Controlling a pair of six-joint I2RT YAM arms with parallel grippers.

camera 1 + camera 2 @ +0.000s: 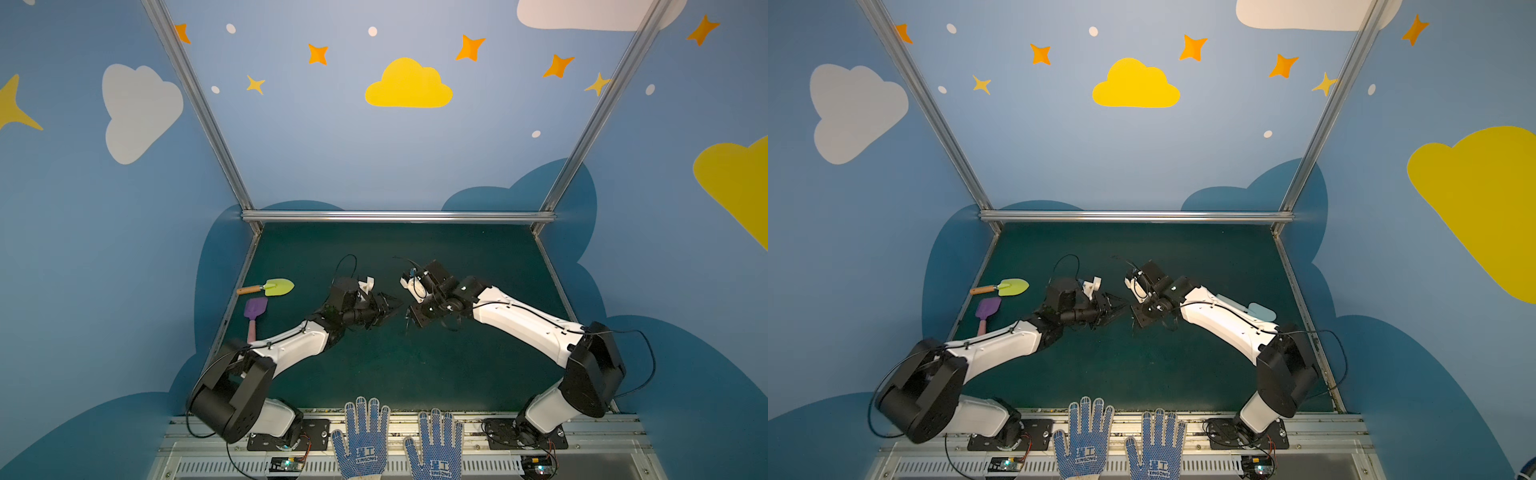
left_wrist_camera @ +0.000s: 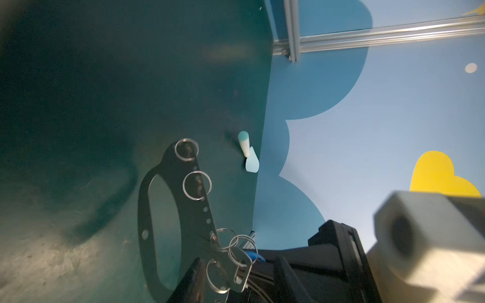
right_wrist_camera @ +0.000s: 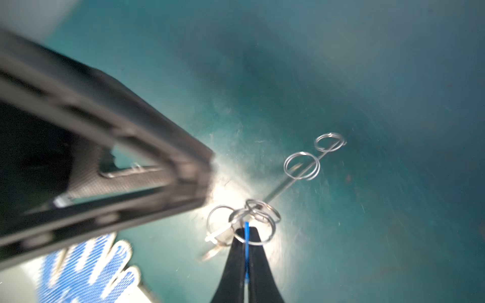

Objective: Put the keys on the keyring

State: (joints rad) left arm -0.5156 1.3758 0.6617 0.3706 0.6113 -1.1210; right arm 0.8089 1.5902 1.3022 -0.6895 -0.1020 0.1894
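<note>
Both arms meet over the middle of the green tabletop point(image 1: 374, 374), and in both top views the hands are dark shapes almost tip to tip. The left hand point(image 1: 395, 309) shows a V, its fingers apart with nothing between them. The right hand point(image 1: 411, 322) points back at it, but from up here the small metal parts cannot be made out.

The right wrist view settles that. The right hand point(image 3: 246, 233) is pinched tight on the keys point(image 3: 220, 236), with the blue tag a thin stripe between its two black fingers and the silver key hanging just beside them. The keyring point(image 3: 282, 187) appears edge-on as a thin line strung with wire rings. Its nearest rings are bunched against the keys' own ring, and whether they are actually threaded cannot be told. The left hand point(image 3: 204, 181) looms blurred, just beside that cluster.

The left wrist view shows the keyring point(image 2: 193, 217) face-on, a dark plate with an oval cutout, and the keys point(image 2: 240, 270) at its lower rings. Whether the plate touches the tabletop cannot be told.

The pale blue spade point(image 2: 249, 157) lies near the tabletop's edge, and a top view catches it behind the right forearm point(image 1: 1260, 311). The green trowel point(image 1: 278, 286) and purple spade point(image 1: 254, 309) lie far left, and the gloves point(image 1: 361, 436) lie at the front.
</note>
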